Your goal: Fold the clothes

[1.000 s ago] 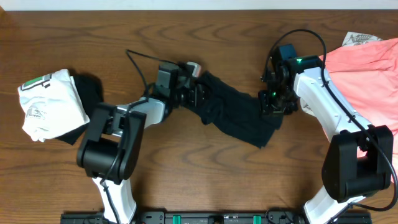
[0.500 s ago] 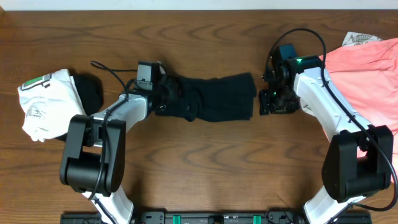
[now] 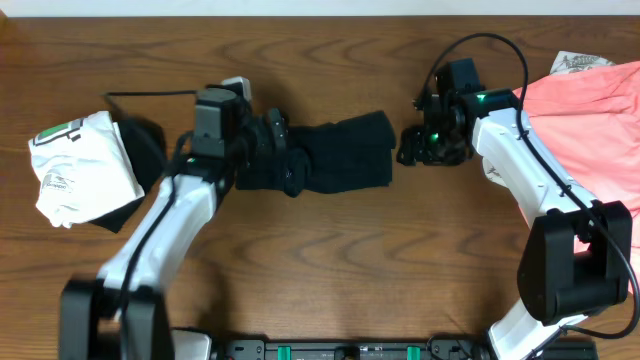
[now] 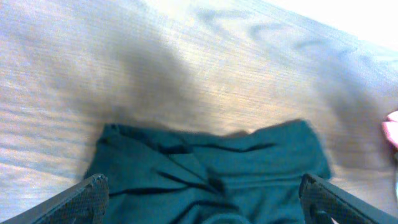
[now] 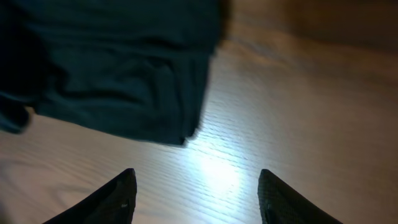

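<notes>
The black shirt [image 3: 340, 155] lies in a folded, wrinkled bundle at the table's middle. My left gripper [image 3: 278, 150] hovers over its left end. In the left wrist view the gripper [image 4: 202, 182] stands wide open, its fingers [image 4: 87, 198] astride the dark fabric [image 4: 211, 168] without pinching it. My right gripper [image 3: 411, 146] sits just off the shirt's right edge. In the right wrist view it [image 5: 196, 177] is open over bare wood, and the shirt's edge [image 5: 124, 81] lies ahead of its fingertips [image 5: 121, 193].
A white garment with green print [image 3: 75, 165] lies on another black one [image 3: 148, 148] at the far left. A salmon-pink garment [image 3: 590, 100] spreads over the right edge, with a printed corner [image 3: 575, 62] behind it.
The shirt went from a slanted stretch between both grippers to a flat bundle. Both grippers opened and let go. The left arm swung left, and the shirt slid left, away from the right gripper.
</notes>
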Available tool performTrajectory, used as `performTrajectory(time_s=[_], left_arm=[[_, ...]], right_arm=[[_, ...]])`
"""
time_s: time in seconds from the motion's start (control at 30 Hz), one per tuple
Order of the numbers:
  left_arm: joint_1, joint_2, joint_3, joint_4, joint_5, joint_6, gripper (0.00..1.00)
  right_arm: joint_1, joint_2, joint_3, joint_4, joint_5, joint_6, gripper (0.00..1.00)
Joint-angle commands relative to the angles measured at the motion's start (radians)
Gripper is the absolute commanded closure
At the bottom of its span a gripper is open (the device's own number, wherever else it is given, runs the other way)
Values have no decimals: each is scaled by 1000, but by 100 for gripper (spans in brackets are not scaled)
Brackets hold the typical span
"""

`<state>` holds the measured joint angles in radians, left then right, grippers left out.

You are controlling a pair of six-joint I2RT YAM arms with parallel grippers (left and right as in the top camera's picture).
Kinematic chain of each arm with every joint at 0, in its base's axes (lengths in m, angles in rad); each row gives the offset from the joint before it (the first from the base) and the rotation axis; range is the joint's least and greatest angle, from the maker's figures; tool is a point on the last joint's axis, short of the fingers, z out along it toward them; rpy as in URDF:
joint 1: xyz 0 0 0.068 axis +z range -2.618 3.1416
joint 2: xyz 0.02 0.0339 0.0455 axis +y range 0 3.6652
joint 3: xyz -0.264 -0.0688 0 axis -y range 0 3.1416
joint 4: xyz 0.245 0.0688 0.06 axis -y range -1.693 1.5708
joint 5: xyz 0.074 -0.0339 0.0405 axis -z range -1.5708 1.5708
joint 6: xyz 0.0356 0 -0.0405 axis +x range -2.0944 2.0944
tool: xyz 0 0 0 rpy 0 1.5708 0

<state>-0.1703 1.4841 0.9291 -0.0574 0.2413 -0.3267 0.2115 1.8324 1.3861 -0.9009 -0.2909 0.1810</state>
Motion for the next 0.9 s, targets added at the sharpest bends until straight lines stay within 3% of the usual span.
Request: performTrajectory(time_s=[0.0, 0.27, 0.47, 0.87], left_arm=[[6, -82, 5, -62, -27, 65, 2], [6, -113, 5, -208, -97, 66, 2], [6, -113, 4, -231, -97, 72, 2], [6, -112, 4, -230, -115, 72, 2]], right_arm=[[0, 39, 4, 32, -111, 24, 37], [3, 188, 4, 183, -98, 24, 33], [3, 315, 4, 285, -139, 25, 30], [26, 401, 4, 294, -199, 24, 30]])
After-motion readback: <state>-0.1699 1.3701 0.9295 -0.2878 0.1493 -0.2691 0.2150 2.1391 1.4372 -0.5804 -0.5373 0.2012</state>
